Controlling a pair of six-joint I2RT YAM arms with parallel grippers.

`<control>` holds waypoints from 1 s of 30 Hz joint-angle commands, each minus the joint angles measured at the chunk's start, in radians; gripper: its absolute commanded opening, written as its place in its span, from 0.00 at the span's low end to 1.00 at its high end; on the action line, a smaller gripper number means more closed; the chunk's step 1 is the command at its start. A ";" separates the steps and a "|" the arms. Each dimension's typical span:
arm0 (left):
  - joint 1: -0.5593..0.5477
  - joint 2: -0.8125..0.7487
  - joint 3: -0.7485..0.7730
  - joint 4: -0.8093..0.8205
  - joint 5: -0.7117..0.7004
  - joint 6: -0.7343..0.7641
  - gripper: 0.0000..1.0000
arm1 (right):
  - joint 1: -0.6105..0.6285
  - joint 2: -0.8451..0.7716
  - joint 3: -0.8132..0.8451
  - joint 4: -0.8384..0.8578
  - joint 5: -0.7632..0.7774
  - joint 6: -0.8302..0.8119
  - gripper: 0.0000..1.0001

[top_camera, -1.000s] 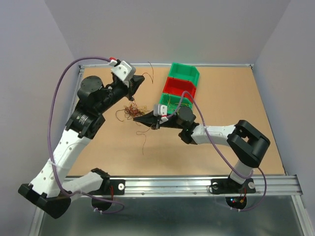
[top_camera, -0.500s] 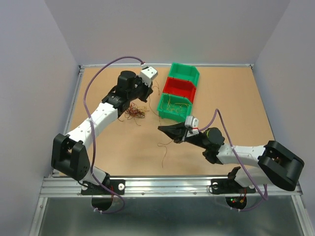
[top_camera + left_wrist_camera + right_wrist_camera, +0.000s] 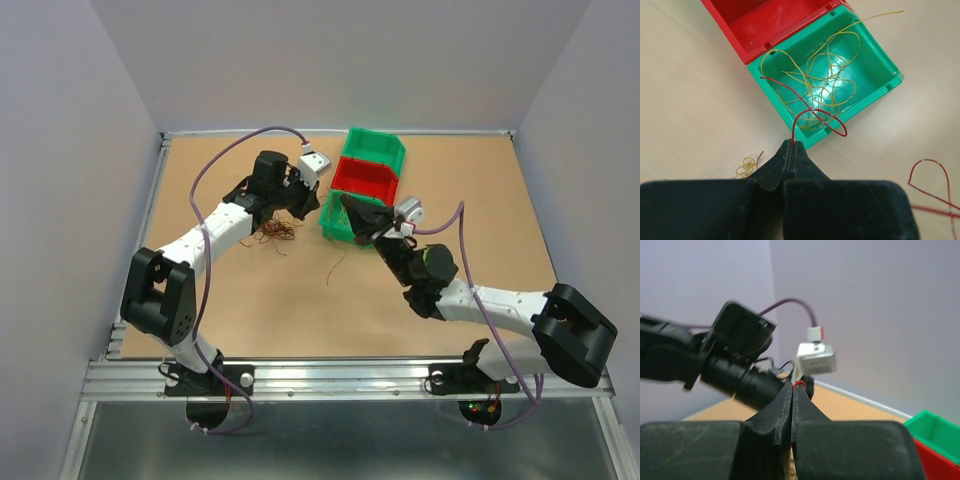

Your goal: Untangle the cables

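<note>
Right fingers (image 3: 782, 405) swung up beside the nearer green bin (image 3: 879, 64), clamping red cable (image 3: 799, 384); left fingers (image 3: 777, 167) came down, also clamping red cable.

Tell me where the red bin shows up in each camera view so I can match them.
Top external: red bin, centre back, between the far green bin and the near green bin.
Left wrist: top, left of centre, cut by the top edge.
Right wrist: bottom right corner, mostly cut off.
Shared landmark: the tan tabletop, in all three.
</note>
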 commanded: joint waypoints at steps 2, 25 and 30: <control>-0.004 -0.005 0.028 0.046 0.057 0.009 0.02 | -0.031 -0.008 0.278 -0.139 0.091 -0.018 0.01; -0.062 0.308 0.317 0.177 -0.004 -0.040 0.14 | -0.626 0.378 0.815 -0.619 -0.616 0.453 0.01; -0.081 0.490 0.584 0.060 -0.099 -0.001 0.14 | -0.646 0.444 0.857 -0.620 -0.684 0.402 0.01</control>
